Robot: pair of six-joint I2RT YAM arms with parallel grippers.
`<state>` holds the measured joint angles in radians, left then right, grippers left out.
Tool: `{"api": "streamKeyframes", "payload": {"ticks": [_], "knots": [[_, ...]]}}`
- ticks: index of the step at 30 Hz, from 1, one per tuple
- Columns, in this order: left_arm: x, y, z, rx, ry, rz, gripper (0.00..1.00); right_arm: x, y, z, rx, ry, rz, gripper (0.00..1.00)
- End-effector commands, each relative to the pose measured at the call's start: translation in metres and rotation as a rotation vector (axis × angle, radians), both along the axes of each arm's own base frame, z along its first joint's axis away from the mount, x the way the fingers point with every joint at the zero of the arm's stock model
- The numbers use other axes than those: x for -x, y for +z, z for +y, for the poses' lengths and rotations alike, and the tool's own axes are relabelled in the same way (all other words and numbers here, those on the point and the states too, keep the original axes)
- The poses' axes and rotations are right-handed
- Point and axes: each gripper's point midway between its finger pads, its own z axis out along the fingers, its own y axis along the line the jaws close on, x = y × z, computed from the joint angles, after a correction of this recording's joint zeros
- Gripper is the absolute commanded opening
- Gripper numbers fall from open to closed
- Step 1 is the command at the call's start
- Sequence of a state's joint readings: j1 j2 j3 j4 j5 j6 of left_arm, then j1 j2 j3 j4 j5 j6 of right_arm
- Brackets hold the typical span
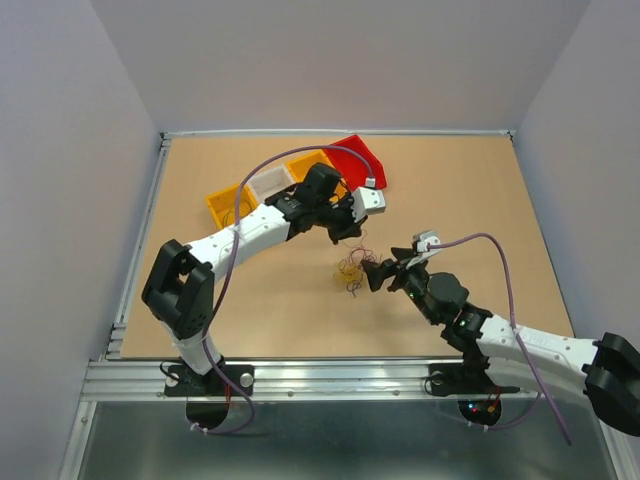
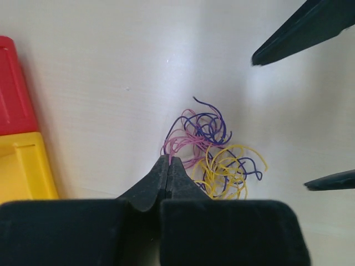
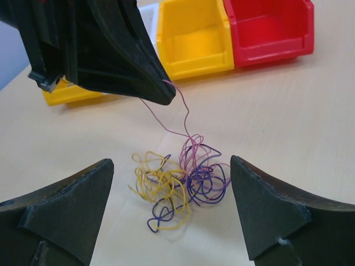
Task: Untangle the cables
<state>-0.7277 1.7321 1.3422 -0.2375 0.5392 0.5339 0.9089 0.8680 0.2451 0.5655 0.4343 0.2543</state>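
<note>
The cables (image 1: 352,270) are a small clump of thin curly yellow, blue and pink wires lying on the table near its middle. They also show in the left wrist view (image 2: 216,155) and the right wrist view (image 3: 177,185). My left gripper (image 1: 352,228) is just behind the clump, shut on a pink wire (image 3: 180,119) that runs slack from its tips (image 2: 168,160) down to the clump. My right gripper (image 1: 378,272) is open, well above the table. Its fingers (image 3: 72,205) stand apart without touching the clump.
Behind the left arm stand a red bin (image 1: 358,160), a yellow bin (image 1: 312,165), a whitish bin (image 1: 270,183) and another yellow bin (image 1: 228,205). The red bin (image 3: 269,30) and yellow bin (image 3: 191,39) show beyond the clump. Metal rails edge the table.
</note>
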Motion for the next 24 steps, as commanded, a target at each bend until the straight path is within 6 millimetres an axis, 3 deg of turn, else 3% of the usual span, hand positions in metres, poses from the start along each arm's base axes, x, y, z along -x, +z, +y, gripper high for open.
{"api": "streamKeyframes", "payload": {"ticks": [1, 7, 11, 12, 15, 19, 20, 22, 24], "knots": [[0.019, 0.052, -0.001, 0.098, -0.033, -0.029, 0.0, 0.001, 0.035, 0.015, -0.061, 0.079, -0.144, 0.91], [0.034, 0.095, 0.006, 0.152, -0.033, -0.058, 0.0, -0.006, 0.052, 0.04, -0.024, 0.156, -0.229, 0.94], [0.044, 0.127, 0.009, 0.208, -0.039, -0.085, 0.0, -0.019, 0.047, 0.056, 0.009, 0.158, -0.243, 0.95], [0.049, 0.138, 0.009, 0.234, -0.049, -0.091, 0.0, -0.024, 0.035, 0.063, 0.034, 0.164, -0.223, 0.95], [0.056, 0.164, 0.007, 0.283, -0.056, -0.102, 0.0, -0.031, 0.029, 0.076, 0.027, 0.182, -0.229, 0.93], [0.058, 0.205, 0.011, 0.342, -0.028, -0.148, 0.0, -0.051, -0.002, 0.091, 0.039, 0.14, -0.152, 0.7], [0.055, 0.222, 0.013, 0.365, -0.013, -0.184, 0.0, -0.055, -0.019, 0.096, 0.053, 0.141, -0.119, 0.65], [0.046, 0.243, 0.019, 0.379, 0.051, -0.24, 0.0, -0.055, -0.034, 0.102, 0.043, 0.156, -0.084, 0.62], [0.034, 0.274, 0.028, 0.414, 0.139, -0.302, 0.0, -0.058, -0.056, 0.101, 0.042, 0.133, -0.036, 0.48]]}}
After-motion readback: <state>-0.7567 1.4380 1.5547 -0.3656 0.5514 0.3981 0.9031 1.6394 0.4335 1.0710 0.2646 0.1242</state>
